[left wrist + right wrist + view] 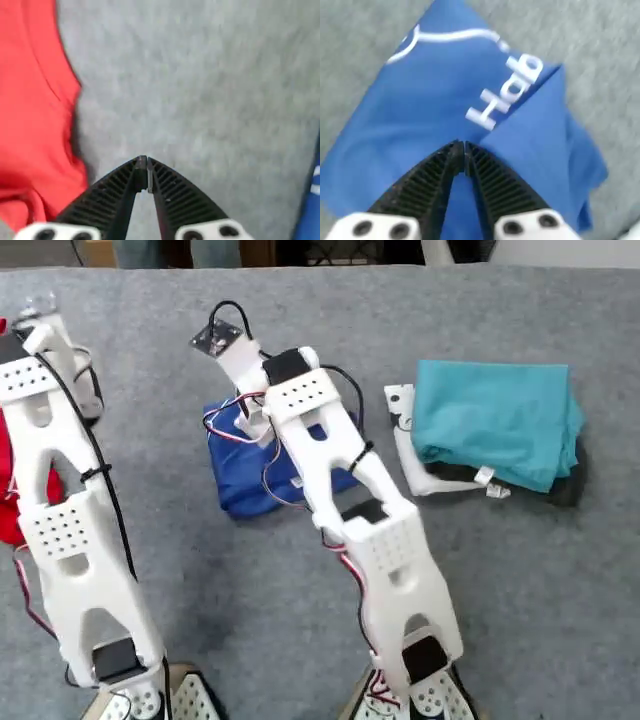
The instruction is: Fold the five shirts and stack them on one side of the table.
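Observation:
My left gripper (143, 172) is shut with nothing in it, over bare grey table. A crumpled red shirt (30, 115) lies beside it, at the table's left edge (8, 495) in the high view. My right gripper (464, 155) is also shut, just above a folded blue shirt (420, 115) with white print; no cloth shows between its fingers. The blue shirt (238, 490) lies in the middle of the table, partly under the right arm. On the right, a folded teal shirt (490, 420) tops a stack over a white shirt (412, 445) and a dark one (568, 485).
The grey cloth-covered table (540, 600) has free room along the front and the far right. Both white arms stretch from the front edge, the left toward the left edge and the right toward the middle, with loose wires along the right arm (225, 425).

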Tool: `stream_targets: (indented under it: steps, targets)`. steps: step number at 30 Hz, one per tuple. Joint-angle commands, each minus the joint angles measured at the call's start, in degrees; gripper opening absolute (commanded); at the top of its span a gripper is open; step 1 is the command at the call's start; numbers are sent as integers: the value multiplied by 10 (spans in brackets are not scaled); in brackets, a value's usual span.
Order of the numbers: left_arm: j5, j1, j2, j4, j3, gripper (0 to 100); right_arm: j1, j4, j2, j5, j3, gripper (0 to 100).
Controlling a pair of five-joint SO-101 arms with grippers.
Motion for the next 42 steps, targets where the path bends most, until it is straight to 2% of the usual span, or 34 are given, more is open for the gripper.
stream_targets:
  steps: [1,8,11,16,19,23,30,35,42]
  targets:
    - [-7,-3,-78,4,65,29,26,-4,64,-3,-149,15]
    - [-7,-8,-101,3,104,29,113,-11,217,-2,-356,15]
    - [-7,-7,-101,3,104,29,154,-48,267,-2,-458,15]
    - [-7,9,-101,3,116,29,183,-199,274,-2,-452,15]
    - [-7,23,-102,3,126,29,183,-215,265,-2,-464,15]
    - [-8,58,-105,3,124,29,181,-122,211,-2,-464,15]
    - [-40,160,-100,-42,129,30,166,203,62,-4,-460,15]
    - [1,214,-67,-117,124,30,164,209,-22,-55,-369,15]
    - [3,247,40,-147,122,30,111,188,-159,-129,-7,15]
